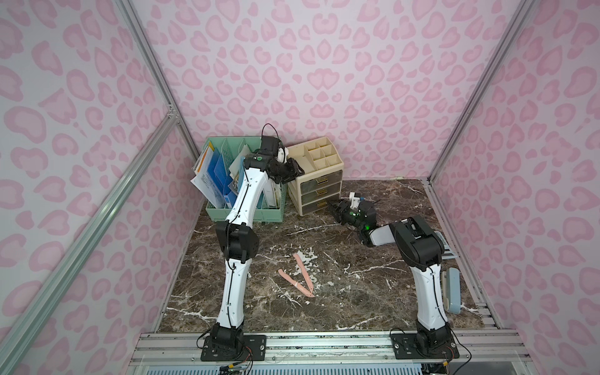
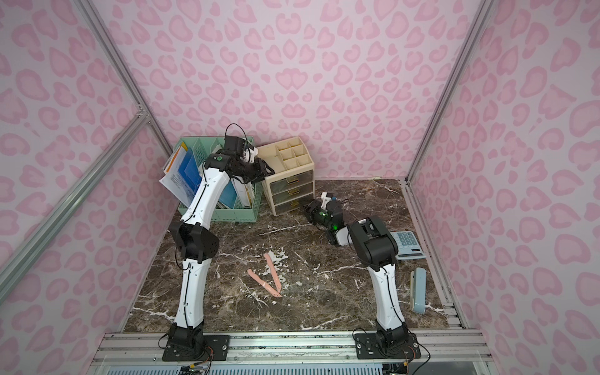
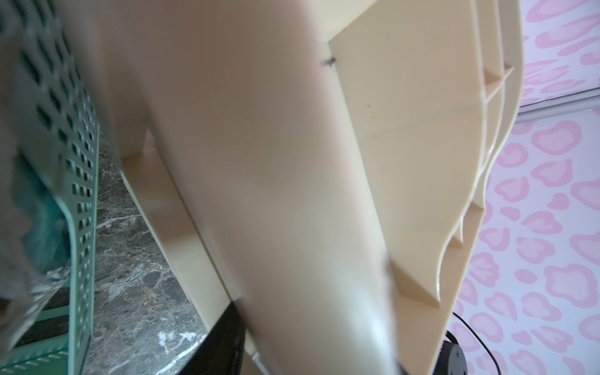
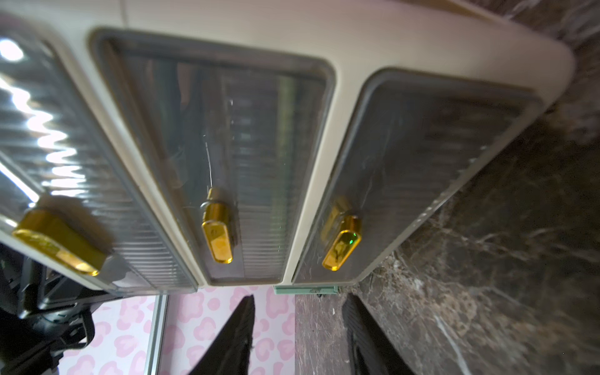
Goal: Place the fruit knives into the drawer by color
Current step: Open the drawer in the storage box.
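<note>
R hand (image 4: 299,303) half open, empty, just before drawer unit's (image 1: 319,191) bottom handle (image 4: 341,242). L hand (image 1: 296,169) straddles unit's side wall — can't tell if clamped. Two pink fruit knives (image 1: 302,271) on bench (image 1: 373,292), well in front of unit. Risk: unbraced unit slides w/ pull — drawer won't open.

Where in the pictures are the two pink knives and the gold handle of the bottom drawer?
left pink knife (image 1: 293,281): a top view, mid-body.
right pink knife (image 1: 302,272): a top view, mid-body.
bottom drawer's gold handle (image 4: 341,248): right wrist view, front face.
</note>
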